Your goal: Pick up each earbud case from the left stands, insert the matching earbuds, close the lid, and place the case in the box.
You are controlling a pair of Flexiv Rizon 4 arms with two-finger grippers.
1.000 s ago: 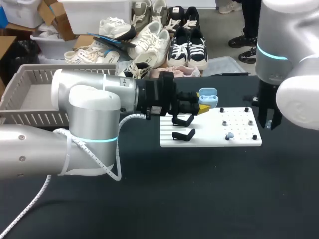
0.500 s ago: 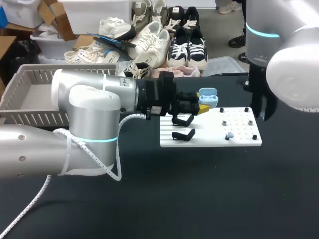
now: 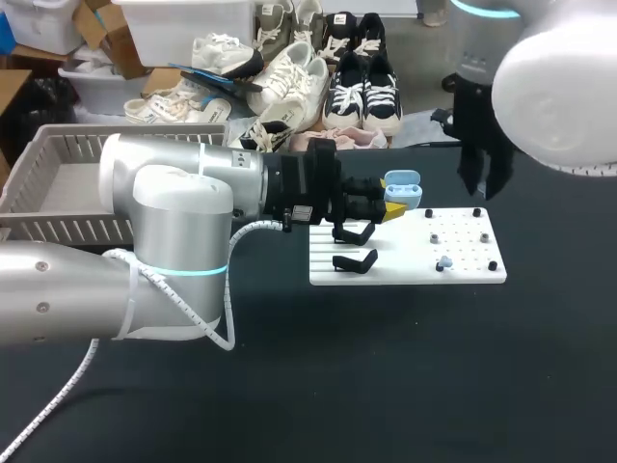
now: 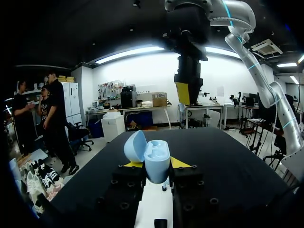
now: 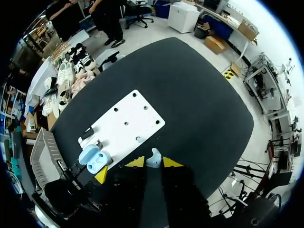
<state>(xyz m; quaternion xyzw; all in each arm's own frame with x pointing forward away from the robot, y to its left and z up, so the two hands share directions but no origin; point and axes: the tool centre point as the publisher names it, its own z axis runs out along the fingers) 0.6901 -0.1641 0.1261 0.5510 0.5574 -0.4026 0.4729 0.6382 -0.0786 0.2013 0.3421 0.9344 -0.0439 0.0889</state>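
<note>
Pale blue plastic, lid swung open: the earbud case (image 3: pixel 402 187) sits just right of centre in the head view, pinched from both sides by the yellow-tipped fingers of my left gripper (image 3: pixel 393 201). It is held by the far edge of the white perforated board (image 3: pixel 405 272). From the left wrist camera the earbud case (image 4: pixel 156 160) stands upright between the tips. In the upper right of the frame my right gripper (image 3: pixel 485 185) hangs over the black table (image 3: pixel 386 386); its own camera shows its fingers closed on a small pale blue earbud (image 5: pixel 154 158). A second blue earbud (image 3: pixel 444 262) lies on the board, right of two black stands (image 3: pixel 355 260). A grey slatted basket (image 3: pixel 58 154) sits at mid-left.
</note>
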